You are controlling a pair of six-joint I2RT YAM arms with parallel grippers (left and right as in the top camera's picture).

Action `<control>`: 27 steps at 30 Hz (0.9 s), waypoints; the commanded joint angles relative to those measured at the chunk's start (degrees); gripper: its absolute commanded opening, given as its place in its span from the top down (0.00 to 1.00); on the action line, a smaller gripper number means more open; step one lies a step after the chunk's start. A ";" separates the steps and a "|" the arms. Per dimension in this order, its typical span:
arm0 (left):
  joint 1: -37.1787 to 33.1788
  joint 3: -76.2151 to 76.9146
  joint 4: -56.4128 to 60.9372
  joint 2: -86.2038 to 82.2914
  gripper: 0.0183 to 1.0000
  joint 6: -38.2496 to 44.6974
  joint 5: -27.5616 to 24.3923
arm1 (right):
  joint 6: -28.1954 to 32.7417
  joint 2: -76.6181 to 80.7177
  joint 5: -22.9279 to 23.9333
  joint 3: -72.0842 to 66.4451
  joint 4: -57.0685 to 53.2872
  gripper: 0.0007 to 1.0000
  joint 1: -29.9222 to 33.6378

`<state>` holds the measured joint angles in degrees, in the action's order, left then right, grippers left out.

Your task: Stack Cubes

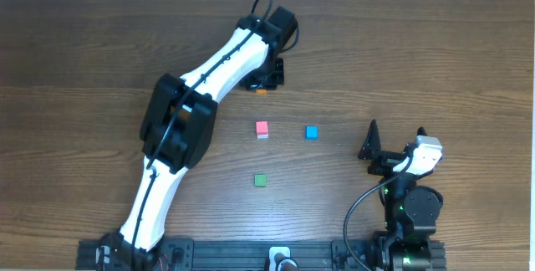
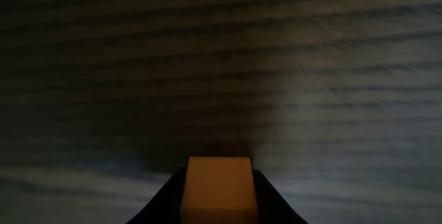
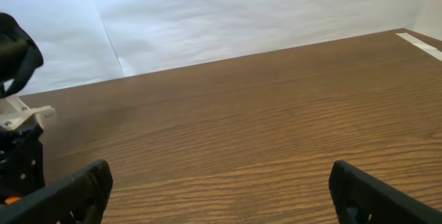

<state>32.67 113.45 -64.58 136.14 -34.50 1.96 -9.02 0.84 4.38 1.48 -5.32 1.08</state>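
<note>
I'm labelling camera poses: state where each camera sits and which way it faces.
Top: fixed overhead, looking down on the table; left arm and right arm show, plus pink cube, blue cube, green cube.
Left wrist: low, facing the tabletop; left fingers flank the orange cube.
Right wrist: looks level across the table; open right fingers show, the left arm beyond.
Shared: top and left wrist both show the orange cube.
</note>
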 commanded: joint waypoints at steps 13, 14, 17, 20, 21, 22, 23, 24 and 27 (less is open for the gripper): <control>11.21 -14.53 -5.49 -29.86 0.98 -15.58 1.57 | 0.11 -0.57 -0.46 -0.63 0.20 0.01 -0.15; 11.93 -17.84 -3.76 -31.54 0.98 -16.28 1.57 | 0.09 -0.57 -0.46 -0.63 0.20 0.01 -0.15; 13.27 -25.38 -0.59 -34.45 0.98 -18.32 1.68 | 0.09 -0.57 -0.46 -0.63 0.20 0.01 -0.15; 13.79 -29.57 -0.04 -34.88 0.98 -19.96 3.32 | 0.09 -0.57 -0.46 -0.63 0.20 0.01 -0.15; 13.77 -30.34 0.26 -34.88 0.98 -20.00 3.78 | 0.09 -0.57 -0.46 -0.63 0.20 0.01 -0.15; 13.77 -31.15 0.96 -34.86 0.98 -19.98 4.22 | 0.09 -0.57 -0.46 -0.63 0.20 0.01 -0.15; 13.77 -31.63 1.49 -34.86 0.98 -19.98 4.76 | 0.09 -0.57 -0.46 -0.63 0.20 0.01 -0.15; 13.77 -31.85 1.84 -34.86 0.98 -19.98 5.33 | 0.09 -0.57 -0.46 -0.63 0.20 0.01 -0.15; 13.75 -31.85 2.34 -34.07 0.98 -19.98 6.99 | 0.11 -0.57 -0.46 -0.63 0.20 0.01 -0.15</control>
<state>46.39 81.87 -62.67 102.54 -53.12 5.82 -9.04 0.84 4.38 1.48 -5.32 1.08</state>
